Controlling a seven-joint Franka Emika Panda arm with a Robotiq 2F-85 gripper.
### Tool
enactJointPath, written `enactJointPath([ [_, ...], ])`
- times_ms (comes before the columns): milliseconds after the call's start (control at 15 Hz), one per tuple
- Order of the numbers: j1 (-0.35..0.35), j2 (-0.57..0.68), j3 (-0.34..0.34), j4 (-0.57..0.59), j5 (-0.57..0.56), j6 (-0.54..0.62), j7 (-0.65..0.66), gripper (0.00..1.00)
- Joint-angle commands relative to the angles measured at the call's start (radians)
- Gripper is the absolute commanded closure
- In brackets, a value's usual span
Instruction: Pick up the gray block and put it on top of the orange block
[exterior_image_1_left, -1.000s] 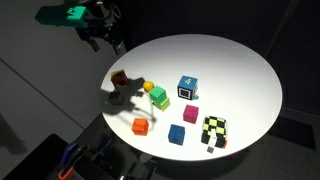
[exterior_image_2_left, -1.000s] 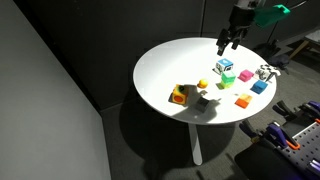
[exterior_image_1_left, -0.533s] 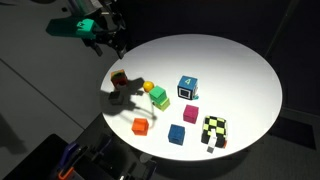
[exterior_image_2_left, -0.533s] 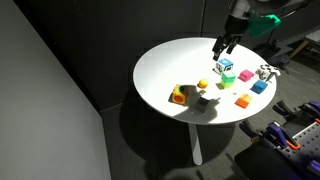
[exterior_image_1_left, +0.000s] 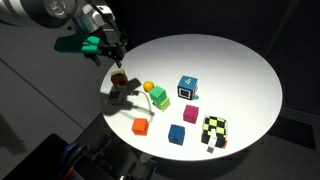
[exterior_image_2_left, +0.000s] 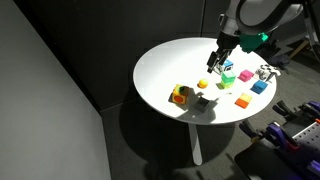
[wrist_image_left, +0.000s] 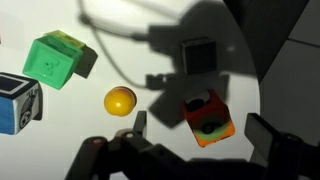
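The round white counter (exterior_image_1_left: 235, 65) carries everything. The arm (exterior_image_1_left: 50, 10) reaches in over its rim. The pincer (exterior_image_1_left: 114, 62) hangs above the counter near that rim, its jaws spread wide with nothing between them.

In the wrist view, the blue numbered cube (wrist_image_left: 15, 100) lies far out to one side of the pincer, at the picture's edge. The green block (wrist_image_left: 58, 60) is on the same side, a little nearer and farther ahead. The red block with multicoloured faces (wrist_image_left: 207, 118) shows beneath the pincer, in the gap between the jaws. The gray block (wrist_image_left: 198, 55) sits just beyond it, in shadow, apart from it and untouched.

The orange block (exterior_image_1_left: 140, 126) stands well away from the pincer, near the counter's rim, with nothing on top. The yellow ball (wrist_image_left: 120, 100) rests just off the pincer's side, between it and the green block.
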Motion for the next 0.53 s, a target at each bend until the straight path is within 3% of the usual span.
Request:
enactJointPath([
  [0, 0.002, 0.042, 0.017, 0.008, 0.012, 0.007, -0.031, 0.00],
  [467, 0.019, 0.133, 0.050, -0.010, -0.030, 0.141, -0.028, 0.00],
])
